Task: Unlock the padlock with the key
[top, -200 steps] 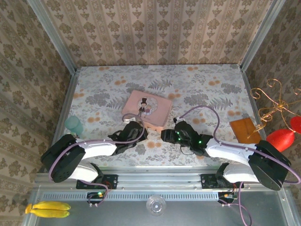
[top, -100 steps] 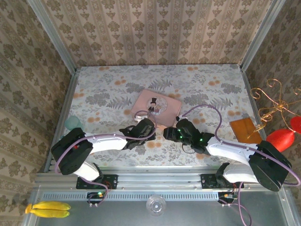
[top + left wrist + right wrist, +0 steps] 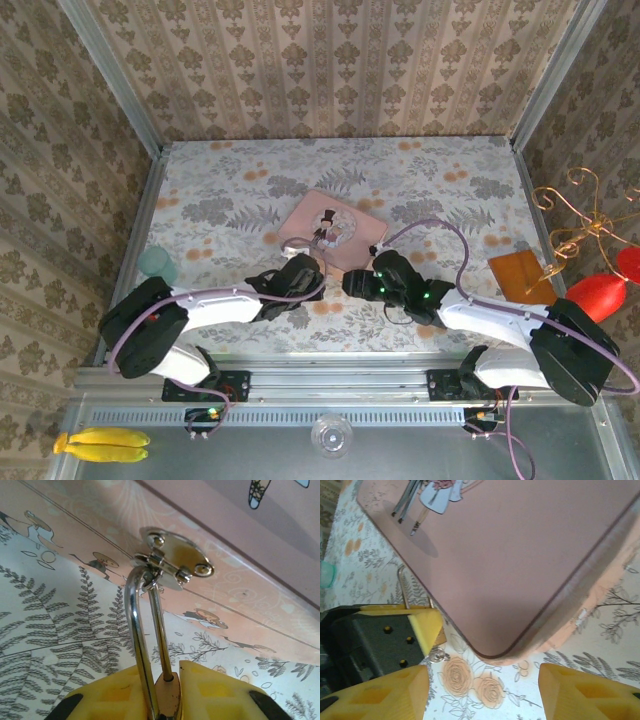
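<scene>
L claw [image 3: 167,692] clamped tight; R claw [image 3: 482,680] spread wide, facing L.

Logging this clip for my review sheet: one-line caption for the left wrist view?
The left tool pinches the padlock, its shackle hooked through the pink box's clasp.

A pink tin box [image 3: 335,228] with an illustrated lid is set at a slant near the middle of the floral-patterned worktop [image 3: 230,180]. A silvery hasp plate [image 3: 175,559] is riveted to its peach side wall. A teal cup [image 3: 155,263] is seen at the left edge and a brown square board [image 3: 518,275] at the right. Bananas [image 3: 100,445] are laid on the grey metal ledge [image 3: 450,440].
</scene>
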